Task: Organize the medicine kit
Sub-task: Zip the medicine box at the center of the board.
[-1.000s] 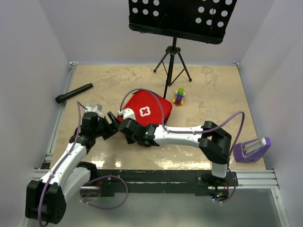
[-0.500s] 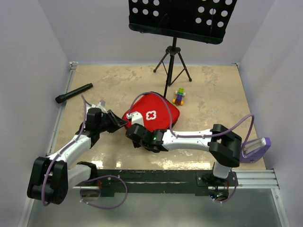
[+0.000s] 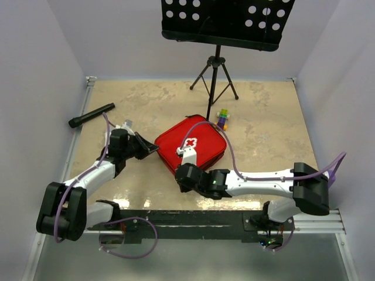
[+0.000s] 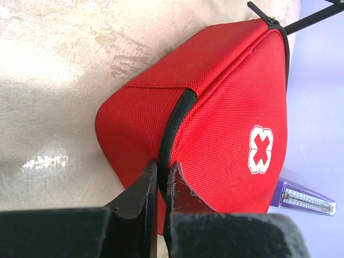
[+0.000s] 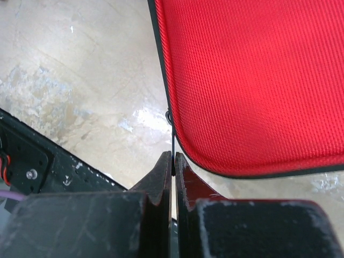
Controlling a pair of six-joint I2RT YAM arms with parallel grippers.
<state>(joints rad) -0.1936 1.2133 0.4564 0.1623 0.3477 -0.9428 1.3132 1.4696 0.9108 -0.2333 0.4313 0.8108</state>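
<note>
Currently: medicine kit [image 3: 173,143] lies closed on the table [image 5: 80,70], so I cannot see its contents. Left gripper [image 4: 160,180] is clenched on the kit's corner. The black zip band [image 4: 180,110] runs straight down into the narrow slit between the tips, with red fabric on either side of them and the white cross [image 4: 260,149] further out beyond them. Right gripper [image 5: 173,161] is pressed together on a thin dark cord [image 5: 173,137], which leads from between the tips to the kit's rounded edge just ahead.
</note>
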